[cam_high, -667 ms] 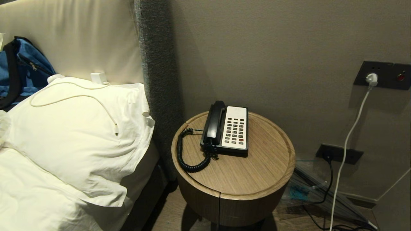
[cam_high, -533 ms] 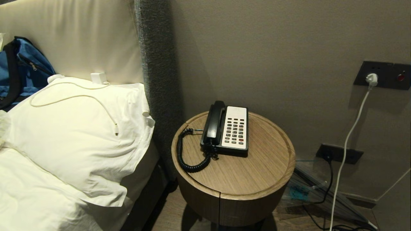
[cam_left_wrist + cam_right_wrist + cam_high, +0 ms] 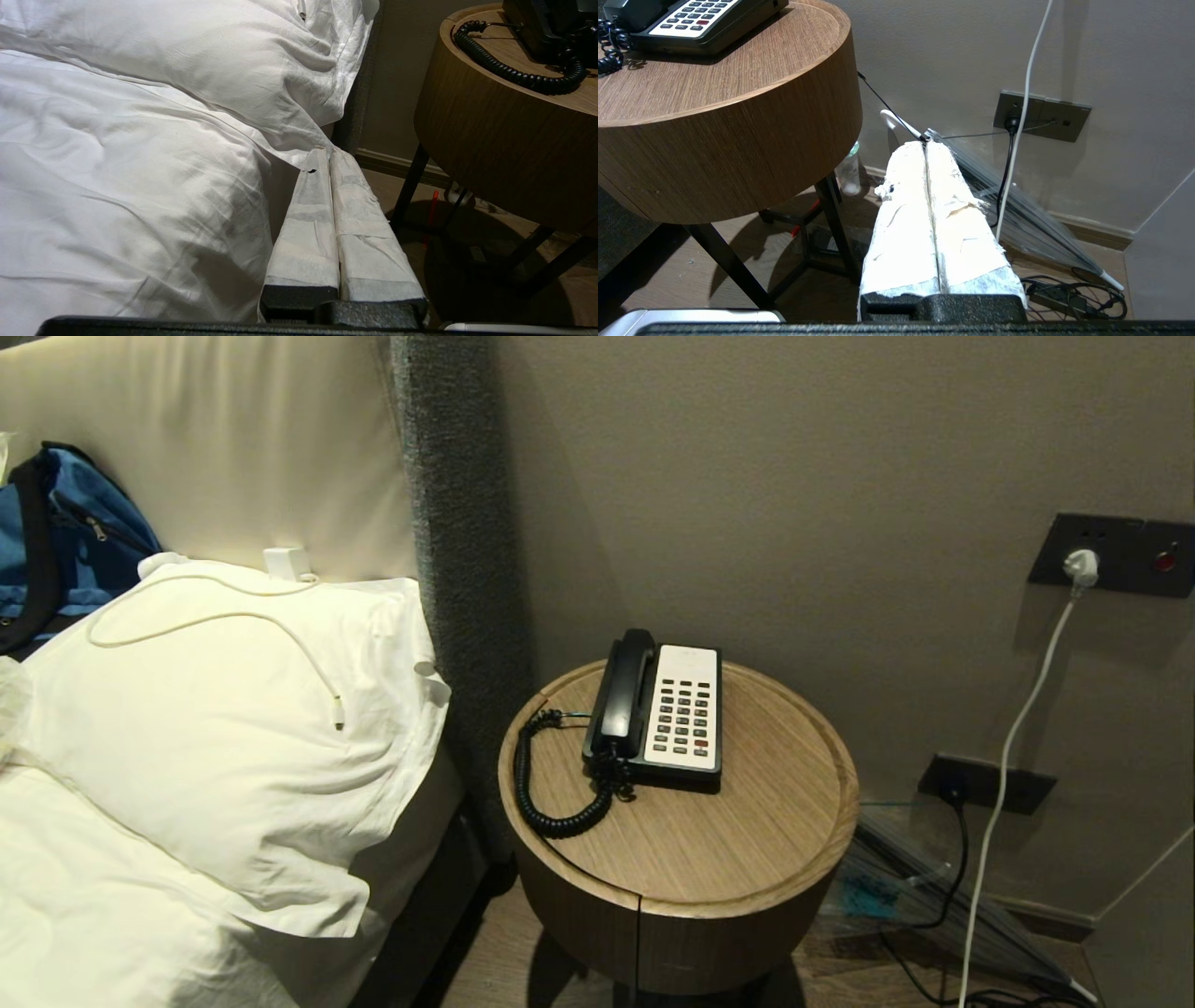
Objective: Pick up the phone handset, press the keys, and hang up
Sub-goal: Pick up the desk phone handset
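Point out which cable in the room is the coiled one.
The phone's black coiled cord, looping across the round wooden table left of the handset. The white cable from the wall socket and the cream cable on the pillow are smooth.

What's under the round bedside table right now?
Beneath the round table: dark metal legs, a clear plastic bottle on the floor near the wall, and something small and red. The tabletop hides whatever lies further back.
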You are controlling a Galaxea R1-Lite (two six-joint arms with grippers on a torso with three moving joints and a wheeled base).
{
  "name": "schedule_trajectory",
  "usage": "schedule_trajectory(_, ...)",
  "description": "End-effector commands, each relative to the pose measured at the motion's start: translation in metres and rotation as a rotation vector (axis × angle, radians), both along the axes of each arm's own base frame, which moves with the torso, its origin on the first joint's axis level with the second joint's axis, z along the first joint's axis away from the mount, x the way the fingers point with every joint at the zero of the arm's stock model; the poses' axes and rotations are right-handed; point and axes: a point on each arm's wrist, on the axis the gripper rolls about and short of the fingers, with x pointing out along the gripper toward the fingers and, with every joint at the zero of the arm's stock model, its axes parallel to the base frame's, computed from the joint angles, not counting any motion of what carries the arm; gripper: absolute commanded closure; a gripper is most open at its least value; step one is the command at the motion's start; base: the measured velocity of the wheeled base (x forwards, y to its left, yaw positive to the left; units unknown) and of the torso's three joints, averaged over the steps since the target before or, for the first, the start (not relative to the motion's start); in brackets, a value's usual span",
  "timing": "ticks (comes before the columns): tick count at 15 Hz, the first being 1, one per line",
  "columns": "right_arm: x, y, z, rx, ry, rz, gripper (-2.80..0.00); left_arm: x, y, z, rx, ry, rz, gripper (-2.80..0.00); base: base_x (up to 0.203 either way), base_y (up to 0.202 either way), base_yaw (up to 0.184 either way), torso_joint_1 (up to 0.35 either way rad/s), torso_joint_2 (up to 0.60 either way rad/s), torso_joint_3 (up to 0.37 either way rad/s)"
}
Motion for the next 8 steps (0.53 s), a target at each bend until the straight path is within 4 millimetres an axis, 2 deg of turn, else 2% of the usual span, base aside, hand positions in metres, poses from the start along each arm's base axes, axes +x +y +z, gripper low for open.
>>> schedule_trajectory(1,-0.0001,0.0,-0.0001,0.0,-0.001,0.001,0.0,0.0002,0.0,-0.0004,0.0,0.003,0.001,0.0,0.0,0.0,0.0,0.0,0.0,0.0)
schedule_trajectory(8,0.0,0.0,0.0,0.0,0.0,0.001,0.0,0.0002,0.0,-0.0004,0.0,0.003,0.001,0.0,0.0,0.0,0.0,0.0,0.0,0.0)
